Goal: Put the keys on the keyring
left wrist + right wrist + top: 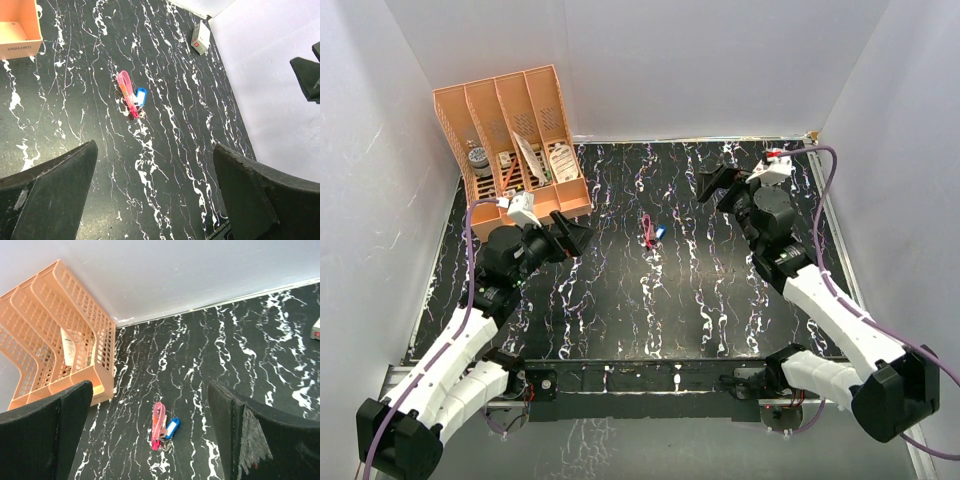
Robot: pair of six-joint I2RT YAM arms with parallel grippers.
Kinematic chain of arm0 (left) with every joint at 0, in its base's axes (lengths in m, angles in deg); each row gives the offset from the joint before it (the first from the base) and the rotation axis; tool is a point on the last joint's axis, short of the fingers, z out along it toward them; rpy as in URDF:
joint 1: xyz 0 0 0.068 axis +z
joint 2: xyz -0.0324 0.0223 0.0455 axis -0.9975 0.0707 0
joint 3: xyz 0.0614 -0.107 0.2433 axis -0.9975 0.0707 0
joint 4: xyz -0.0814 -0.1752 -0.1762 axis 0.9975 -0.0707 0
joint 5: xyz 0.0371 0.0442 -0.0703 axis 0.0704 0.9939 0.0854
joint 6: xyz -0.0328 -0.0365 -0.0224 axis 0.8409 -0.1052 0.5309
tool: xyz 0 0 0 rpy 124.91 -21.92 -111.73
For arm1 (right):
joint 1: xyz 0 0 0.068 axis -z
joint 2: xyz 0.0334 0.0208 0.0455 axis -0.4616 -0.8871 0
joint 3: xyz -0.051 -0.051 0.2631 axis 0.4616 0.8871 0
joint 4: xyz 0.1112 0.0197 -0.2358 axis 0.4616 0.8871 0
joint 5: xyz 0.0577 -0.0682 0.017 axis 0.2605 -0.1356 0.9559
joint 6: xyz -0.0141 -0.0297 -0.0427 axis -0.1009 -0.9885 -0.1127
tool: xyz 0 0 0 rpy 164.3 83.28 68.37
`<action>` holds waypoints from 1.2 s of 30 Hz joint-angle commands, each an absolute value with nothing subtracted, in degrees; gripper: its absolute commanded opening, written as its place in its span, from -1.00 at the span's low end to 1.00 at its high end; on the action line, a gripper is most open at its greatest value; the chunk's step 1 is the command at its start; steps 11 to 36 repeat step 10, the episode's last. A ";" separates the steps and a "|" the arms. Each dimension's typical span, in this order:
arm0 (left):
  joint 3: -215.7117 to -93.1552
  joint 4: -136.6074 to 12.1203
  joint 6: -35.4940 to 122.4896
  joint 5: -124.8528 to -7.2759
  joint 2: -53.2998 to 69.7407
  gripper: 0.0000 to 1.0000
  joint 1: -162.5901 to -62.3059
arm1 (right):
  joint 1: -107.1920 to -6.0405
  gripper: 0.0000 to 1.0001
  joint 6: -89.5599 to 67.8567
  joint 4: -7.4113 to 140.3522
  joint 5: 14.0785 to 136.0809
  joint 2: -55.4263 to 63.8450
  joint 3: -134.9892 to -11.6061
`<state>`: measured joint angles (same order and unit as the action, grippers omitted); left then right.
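keyring: a thin red-pink strap loop point(647, 229) point(126, 91) point(159, 423), flat on the black white-veined marble-pattern table point(620, 300), about mid-table, between the two grippers and touched by neither.
organiser: an orange perforated plastic file rack point(510, 140) at the far left corner, well apart from the keyring.
left gripper point(574, 234) point(155, 147): jaws spread wide with nothing between them. It is left of the keyring. In its wrist view the strap lies ahead of the gap, apart from both fingers.
blue key: a tiny bright blue-headed key point(659, 233) point(141, 96) point(172, 427), just beside the strap's right side.
dark metal bits point(166, 445): at one end of the strap, too small to make out.
right gripper point(720, 188) point(150, 385): jaws wide apart and empty. It is right of the keyring and farther back, with the strap ahead of its gap.
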<state>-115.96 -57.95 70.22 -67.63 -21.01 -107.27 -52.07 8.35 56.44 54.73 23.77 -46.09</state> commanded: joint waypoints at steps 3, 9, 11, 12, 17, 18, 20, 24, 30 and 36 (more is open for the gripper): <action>-118.55 -55.98 69.69 -66.52 -20.22 0.97 -107.09 | -51.92 0.96 10.84 62.03 50.03 29.83 -43.78; -115.58 -49.63 70.39 -66.04 -21.66 0.97 -107.04 | -51.92 0.96 10.99 58.37 50.45 30.83 -41.49; -115.39 -49.03 70.43 -65.23 -21.89 0.97 -107.09 | -51.92 0.96 11.03 58.25 51.13 30.40 -41.85; -115.39 -49.03 70.43 -65.23 -21.89 0.97 -107.09 | -51.92 0.96 11.03 58.25 51.13 30.40 -41.85; -115.39 -49.03 70.43 -65.23 -21.89 0.97 -107.09 | -51.92 0.96 11.03 58.25 51.13 30.40 -41.85; -115.39 -49.03 70.43 -65.23 -21.89 0.97 -107.09 | -51.92 0.96 11.03 58.25 51.13 30.40 -41.85; -115.39 -49.03 70.43 -65.23 -21.89 0.97 -107.09 | -51.92 0.96 11.03 58.25 51.13 30.40 -41.85; -115.39 -49.03 70.43 -65.23 -21.89 0.97 -107.09 | -51.92 0.96 11.03 58.25 51.13 30.40 -41.85; -115.39 -49.03 70.43 -65.23 -21.89 0.97 -107.09 | -51.92 0.96 11.03 58.25 51.13 30.40 -41.85; -115.39 -49.03 70.43 -65.23 -21.89 0.97 -107.09 | -51.92 0.96 11.03 58.25 51.13 30.40 -41.85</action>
